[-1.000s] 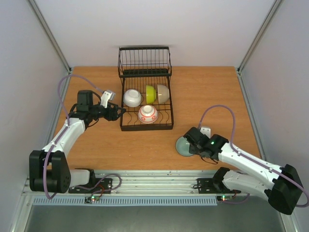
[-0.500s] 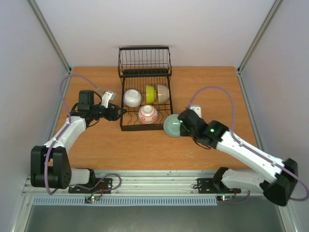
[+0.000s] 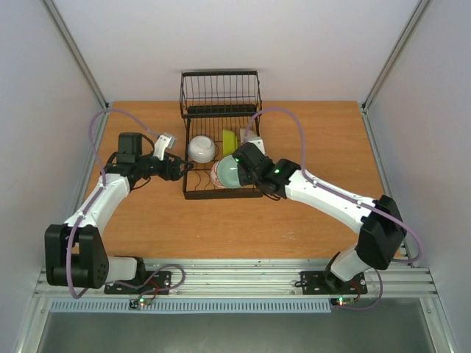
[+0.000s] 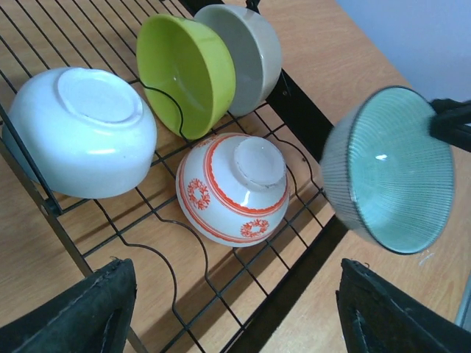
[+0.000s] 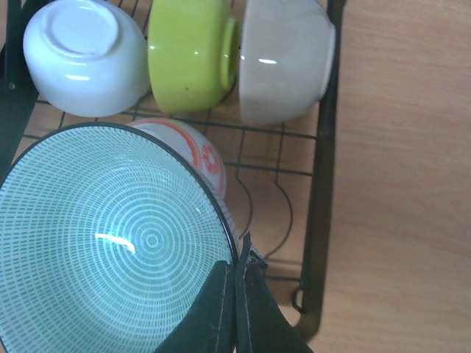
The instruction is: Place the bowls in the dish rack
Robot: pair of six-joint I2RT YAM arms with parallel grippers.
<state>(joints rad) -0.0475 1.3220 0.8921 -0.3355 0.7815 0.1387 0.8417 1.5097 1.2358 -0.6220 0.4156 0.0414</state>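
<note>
The black wire dish rack [image 3: 193,193] stands at the table's back middle. In it lie a white bowl [image 3: 202,149], a yellow-green bowl [image 3: 229,142], a cream bowl [image 5: 285,55] and a white bowl with red pattern [image 4: 234,187]. My right gripper [image 3: 245,165] is shut on the rim of the pale teal bowl [image 3: 228,171] and holds it above the rack's front right part, over the red-patterned bowl. It also shows in the right wrist view [image 5: 110,243]. My left gripper [image 3: 179,168] is open and empty at the rack's left side.
The rack's taller basket section [image 3: 220,93] is at the far end. Bare wooden table [image 3: 316,140] lies right of the rack and in front of it. The right arm [image 3: 331,197] stretches across the table's right half.
My right gripper has carried the teal bowl from the table's front right up and left to above the rack. The left arm has barely moved.
</note>
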